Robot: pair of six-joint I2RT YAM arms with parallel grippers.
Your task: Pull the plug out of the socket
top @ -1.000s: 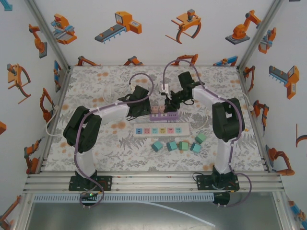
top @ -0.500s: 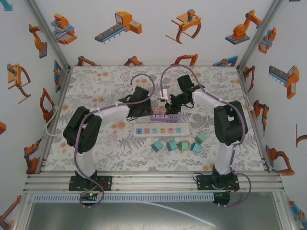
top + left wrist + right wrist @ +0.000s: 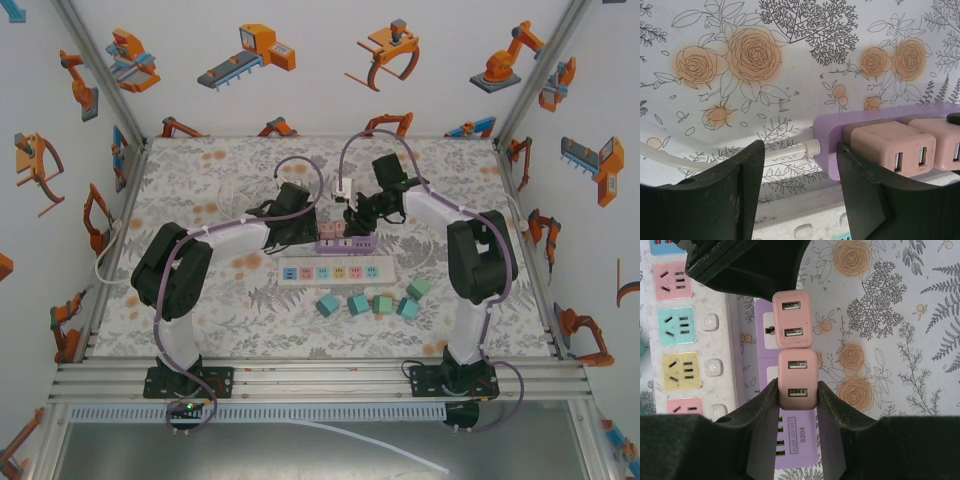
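Note:
A purple socket strip (image 3: 345, 243) lies mid-table with two pink USB plugs (image 3: 335, 229) standing in it. My right gripper (image 3: 797, 390) is shut on the nearer pink plug (image 3: 797, 377), one finger on each side. I cannot tell whether that plug is still seated. The second pink plug (image 3: 792, 320) sits just beyond it. My left gripper (image 3: 799, 150) is at the strip's cable end (image 3: 827, 130) with its jaws apart. The white cable (image 3: 785, 151) runs between them, and the right finger (image 3: 860, 190) overlaps the strip's end. From above, the left gripper (image 3: 305, 232) and right gripper (image 3: 352, 215) flank the strip.
A white power strip (image 3: 335, 271) with coloured sockets lies just in front of the purple one. Several teal and green blocks (image 3: 358, 304) sit nearer the arm bases. White cables loop at the sides of the floral table (image 3: 200, 180).
The right wrist has shifted slightly above the purple strip while keeping its hold on the plug. The left arm has barely moved.

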